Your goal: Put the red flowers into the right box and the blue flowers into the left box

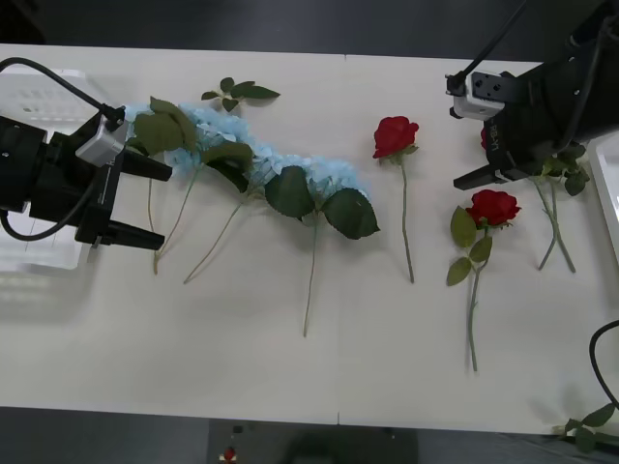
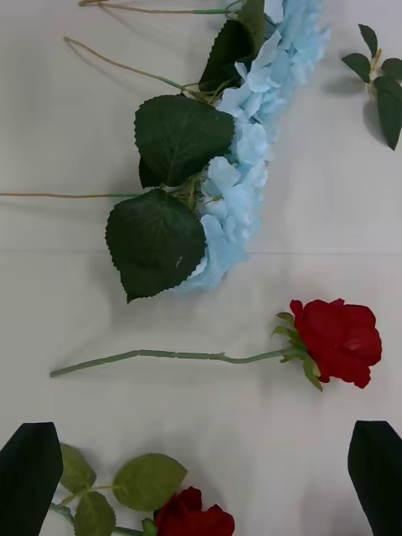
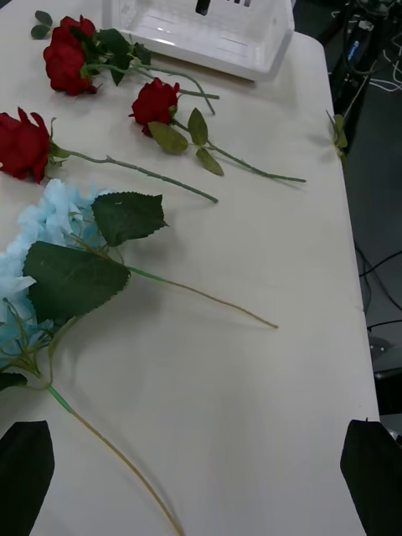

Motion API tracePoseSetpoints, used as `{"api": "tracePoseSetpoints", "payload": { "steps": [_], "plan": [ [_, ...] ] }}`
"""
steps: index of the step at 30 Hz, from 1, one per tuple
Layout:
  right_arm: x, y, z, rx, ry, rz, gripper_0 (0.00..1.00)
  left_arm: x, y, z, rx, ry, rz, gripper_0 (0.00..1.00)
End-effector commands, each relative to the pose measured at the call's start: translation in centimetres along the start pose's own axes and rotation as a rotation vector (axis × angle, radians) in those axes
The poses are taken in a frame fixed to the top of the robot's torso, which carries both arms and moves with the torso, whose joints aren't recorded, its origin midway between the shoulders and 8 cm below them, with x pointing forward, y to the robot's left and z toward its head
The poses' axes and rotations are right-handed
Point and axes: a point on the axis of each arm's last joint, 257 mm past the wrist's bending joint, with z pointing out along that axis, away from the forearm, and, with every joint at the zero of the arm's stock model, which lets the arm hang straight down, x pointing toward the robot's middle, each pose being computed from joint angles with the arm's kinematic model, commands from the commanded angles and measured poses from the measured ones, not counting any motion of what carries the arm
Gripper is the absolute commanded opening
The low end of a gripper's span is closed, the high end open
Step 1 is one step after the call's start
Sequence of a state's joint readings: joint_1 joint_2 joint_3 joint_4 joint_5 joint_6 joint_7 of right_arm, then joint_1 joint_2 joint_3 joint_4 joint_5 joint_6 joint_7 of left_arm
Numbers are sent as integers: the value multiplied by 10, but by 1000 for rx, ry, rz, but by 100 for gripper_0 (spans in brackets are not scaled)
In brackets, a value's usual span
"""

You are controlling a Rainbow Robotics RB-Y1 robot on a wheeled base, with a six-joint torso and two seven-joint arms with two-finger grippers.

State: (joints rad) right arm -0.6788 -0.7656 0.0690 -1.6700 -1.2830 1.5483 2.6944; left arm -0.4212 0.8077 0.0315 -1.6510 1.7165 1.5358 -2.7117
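The black-fingered right gripper (image 1: pixel 481 172), fingers apart and empty, hovers just above the nearest deep-red artificial rose (image 1: pixel 492 206), whose thin green stem runs toward the robot, while the open left gripper (image 1: pixel 145 205) sits beside the pale-blue flower clusters (image 1: pixel 242 155).

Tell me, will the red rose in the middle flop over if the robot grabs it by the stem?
Probably a little. The middle red rose has a thin stem and a bloom much fatter than it, so the head would likely droop. It looks light, and it should not roll far when pushed.
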Motion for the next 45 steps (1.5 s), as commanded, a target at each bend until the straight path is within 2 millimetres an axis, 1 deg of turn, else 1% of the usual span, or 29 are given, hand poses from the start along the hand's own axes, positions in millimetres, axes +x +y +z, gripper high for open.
{"api": "tracePoseSetpoints", "payload": {
  "steps": [1,2,3,4,5,6,7,10,12,15,16,18,19,20,22,23,24,25,26,27,28,30,31,34,37,39,40,42,45],
  "plan": [
    [18,29,18,-65,15,26,100,-12,5,-8,-25,-1,33,100],
    [14,21,9,-41,12,12,100,18,-18,17,35,-5,-58,100],
    [15,22,9,-40,12,15,100,21,-21,20,41,-11,-72,100],
    [16,18,4,-31,18,8,100,18,-20,18,40,-21,-71,96],
    [19,15,-3,-25,29,4,100,21,-22,16,45,-15,-73,40],
    [19,10,-13,-18,34,-5,100,21,-22,15,42,-15,-74,17],
    [18,7,-22,-16,33,-11,100,20,-21,14,40,-16,-72,6],
    [15,0,-53,-10,33,25,100,19,-13,3,10,-10,-65,3],
    [15,-5,-72,1,40,105,100,21,-9,-1,-13,13,-65,3],
    [23,-11,-99,26,71,256,100,31,0,-3,-82,59,-203,7],
    [27,-14,-107,36,84,314,100,34,4,-3,-110,71,-232,13],
    [42,-20,-123,69,123,462,100,44,11,0,-180,98,-343,31],
    [51,-21,-130,82,141,520,100,47,15,1,-208,99,-379,37],
    [65,-24,-138,104,166,624,100,51,20,1,-247,89,-443,42],
    [93,-29,-155,151,198,827,100,58,32,-4,-319,61,-554,58],
    [101,-31,-159,164,205,880,100,61,35,-6,-338,55,-585,62],
    [125,-32,-169,188,222,997,100,73,43,-12,-389,48,-658,81],
    [140,-31,-174,199,233,1062,100,80,48,-17,-414,42,-715,95],
    [149,-31,-177,206,236,1108,100,87,52,-23,-436,42,-752,100],
    [168,-31,-182,224,232,1207,100,101,63,-35,-483,41,-819,100],
    [179,-32,-184,236,221,1268,100,111,69,-42,-513,38,-855,100],
    [204,-33,-179,255,185,1398,100,132,84,-58,-580,16,-938,100],
    [211,-33,-177,261,176,1429,100,138,89,-63,-601,5,-964,100],
    [241,-28,-153,272,156,1524,100,152,111,-80,-682,-57,-1066,100],
    [256,-21,-129,281,181,1544,100,158,126,-84,-724,-90,-1115,100],
    [266,-19,-105,301,202,1531,100,163,139,-84,-766,-91,-1125,100],
    [268,-20,-100,311,209,1522,100,164,142,-84,-773,-86,-1127,100],
    [281,-19,-79,350,245,1489,100,166,155,-79,-792,-78,-1141,100],
    [295,-19,-60,395,286,1441,100,164,170,-72,-813,-81,-1139,100]
  ]
}}
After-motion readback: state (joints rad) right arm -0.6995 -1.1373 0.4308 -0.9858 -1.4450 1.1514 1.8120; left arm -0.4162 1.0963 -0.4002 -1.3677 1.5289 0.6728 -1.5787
